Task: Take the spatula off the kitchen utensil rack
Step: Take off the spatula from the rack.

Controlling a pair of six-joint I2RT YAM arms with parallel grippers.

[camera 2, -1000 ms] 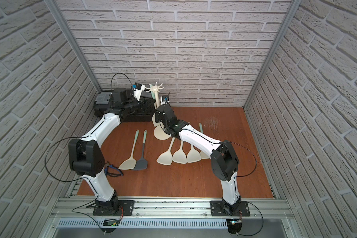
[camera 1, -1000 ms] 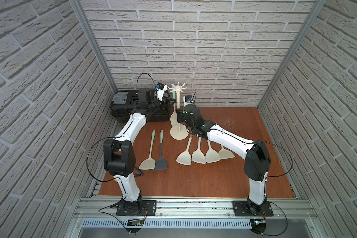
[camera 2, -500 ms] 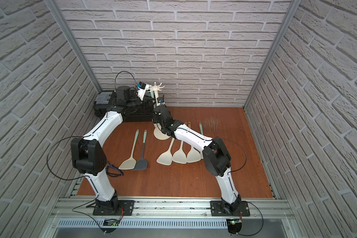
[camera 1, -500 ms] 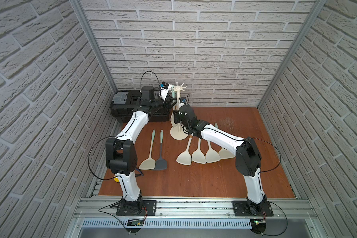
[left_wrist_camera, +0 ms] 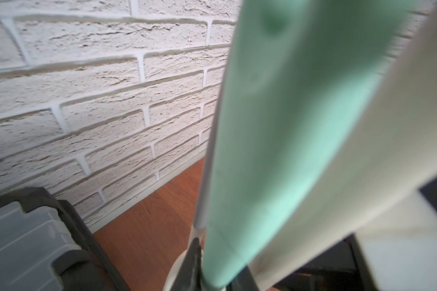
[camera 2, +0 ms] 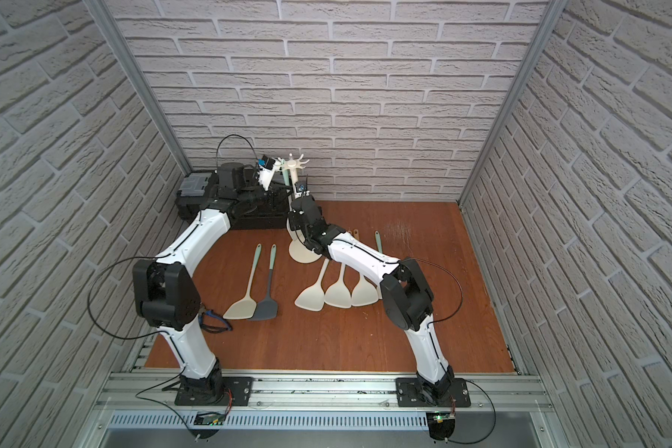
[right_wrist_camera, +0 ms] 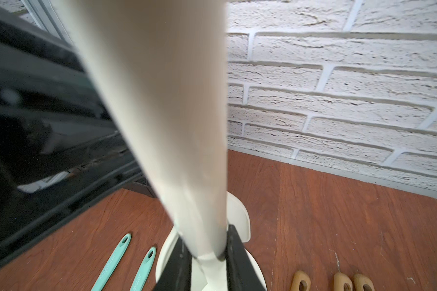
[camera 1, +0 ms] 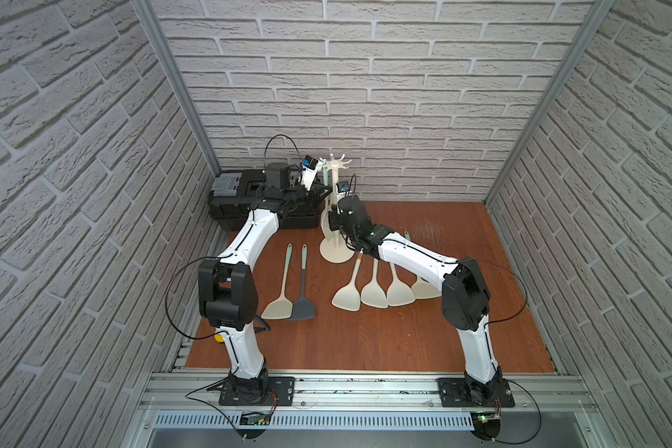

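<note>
The left arm [camera 1: 255, 236] and right arm [camera 1: 412, 256] have smooth white shells, bulky black joints [camera 1: 227, 294], thin black looping cables [camera 1: 167, 300] and screwed black base plates [camera 1: 284, 391] at 7 and 5 o'clock (left gripper [left_wrist_camera: 217, 274] and right gripper [right_wrist_camera: 207, 257] are black too).

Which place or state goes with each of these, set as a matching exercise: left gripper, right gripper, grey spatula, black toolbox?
Things:
1. left gripper
2. right gripper
3. grey spatula
4. black toolbox

Places or states:
A. lying flat on the table, beside a cream spatula
B. shut on the pole of the kitchen utensil rack
C. standing at the back, to the left of the rack
D. shut on the mint-handled spatula up by the rack's hooks

Pairs: 1-D, 2-B, 3-A, 4-C.
</note>
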